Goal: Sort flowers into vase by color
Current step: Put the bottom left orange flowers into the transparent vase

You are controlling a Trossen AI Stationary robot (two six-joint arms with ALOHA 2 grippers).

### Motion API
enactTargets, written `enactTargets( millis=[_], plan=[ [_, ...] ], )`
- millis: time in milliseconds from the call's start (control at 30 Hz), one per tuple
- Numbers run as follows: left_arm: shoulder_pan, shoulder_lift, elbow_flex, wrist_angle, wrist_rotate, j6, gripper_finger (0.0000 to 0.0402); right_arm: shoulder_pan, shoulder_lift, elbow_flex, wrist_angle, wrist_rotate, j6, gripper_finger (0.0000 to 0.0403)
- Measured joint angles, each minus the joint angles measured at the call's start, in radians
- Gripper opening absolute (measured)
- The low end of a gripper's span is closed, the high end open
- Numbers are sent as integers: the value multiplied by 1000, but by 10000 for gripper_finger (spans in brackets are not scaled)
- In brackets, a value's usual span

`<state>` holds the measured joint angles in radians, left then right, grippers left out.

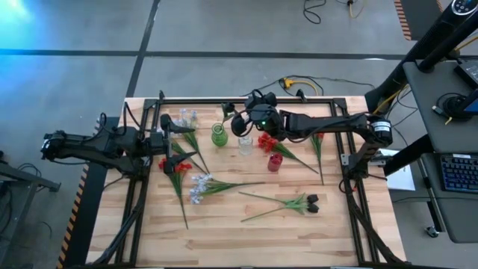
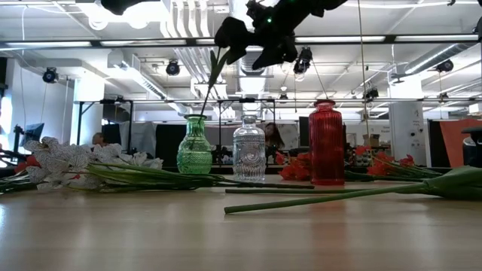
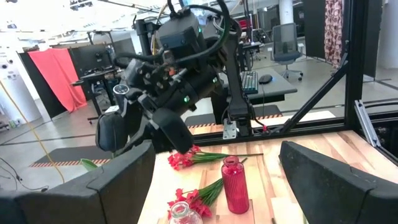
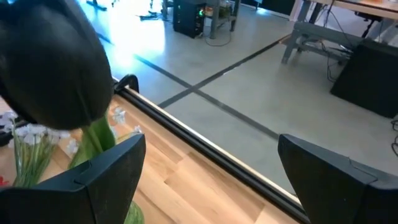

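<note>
Wooden table (image 1: 246,232) has flowers lying all over it, and the right arm stretches across the back with its gripper (image 1: 240,119) up above the three vases. Fingers look spread wide in the wrist view, so can't tell if it's really pinching anything. Left gripper (image 1: 187,142) waits at the left side, fingers apart. Red vase (image 2: 326,143), clear vase (image 2: 248,148) and green vase (image 2: 195,145) stand in a row. A dark-bud flower (image 2: 231,38) has its stem down in the green vase, bud right by the right gripper.

Three vases (image 1: 245,146) and scattered flowers (image 1: 216,184) crowd mid-table; the near boards (image 1: 246,243) lie bare
</note>
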<state>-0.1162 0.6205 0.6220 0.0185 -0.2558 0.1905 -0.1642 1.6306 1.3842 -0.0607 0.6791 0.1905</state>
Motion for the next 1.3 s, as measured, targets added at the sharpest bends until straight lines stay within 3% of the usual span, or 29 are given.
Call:
enactTargets(
  millis=[700,833,900,1067,1300],
  plan=[
    [0,0,0,-1,0,2,327,0,-72,0,-121,8,15,359],
    [0,0,0,-4,0,1,327,0,-122,-1,-169,74,-28,359],
    [0,0,0,-8,0,2,327,0,-160,-1,-246,78,25,359],
    [0,0,0,-7,0,2,327,10,-224,-1,-491,-38,213,359],
    [0,9,0,-1,0,-13,327,81,-283,-1,-632,-240,253,359]
  ],
)
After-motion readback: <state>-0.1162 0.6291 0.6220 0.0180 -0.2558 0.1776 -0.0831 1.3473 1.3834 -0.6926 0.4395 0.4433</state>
